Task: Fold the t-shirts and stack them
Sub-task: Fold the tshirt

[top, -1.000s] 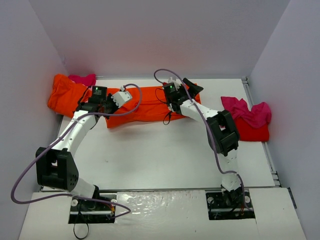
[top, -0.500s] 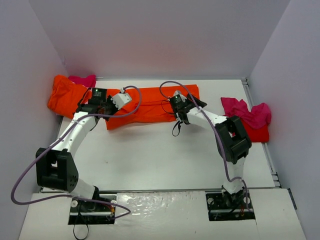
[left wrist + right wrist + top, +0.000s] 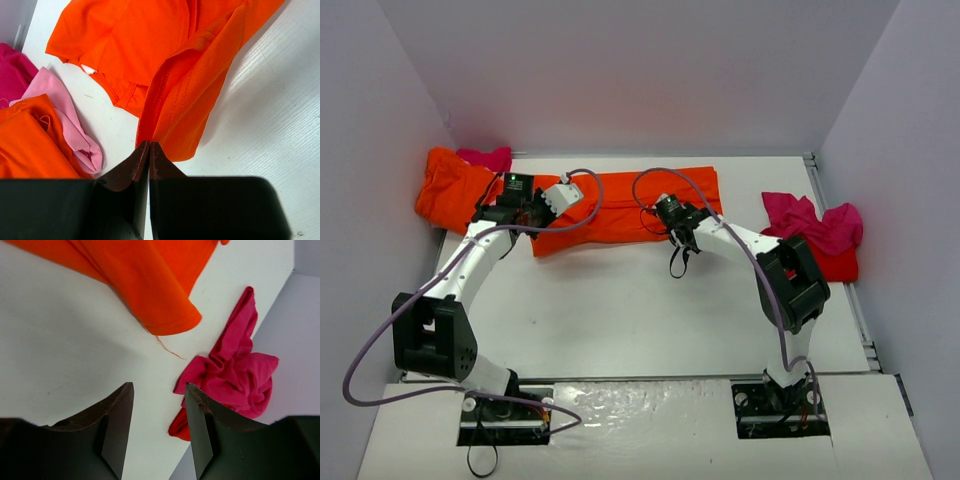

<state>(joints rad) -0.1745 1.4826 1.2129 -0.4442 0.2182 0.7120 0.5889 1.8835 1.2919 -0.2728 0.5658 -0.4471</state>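
From overhead I can't make out either set of fingertips because they are too small and tucked under the wrists, so I go by the wrist cameras. The red shirt [image 3: 825,265] is mostly buried under the crumpled magenta shirt [image 3: 815,222], well to the right of the long orange shirt [image 3: 630,205] lying across the far middle of the table [image 3: 640,310]. Just left of the orange shirt sits a heap [image 3: 445,185]. The left wrist view cuts it off, showing orange cloth, a pale pink shirt [image 3: 70,125] and a sliver of magenta. I can't tell how many garments it holds.

The left gripper [image 3: 149,145] has its fingers pressed together, pinching a folded edge at the orange shirt's left end. The right gripper [image 3: 159,386] has its fingers apart with nothing between them, over bare table just off the orange shirt's near right corner.
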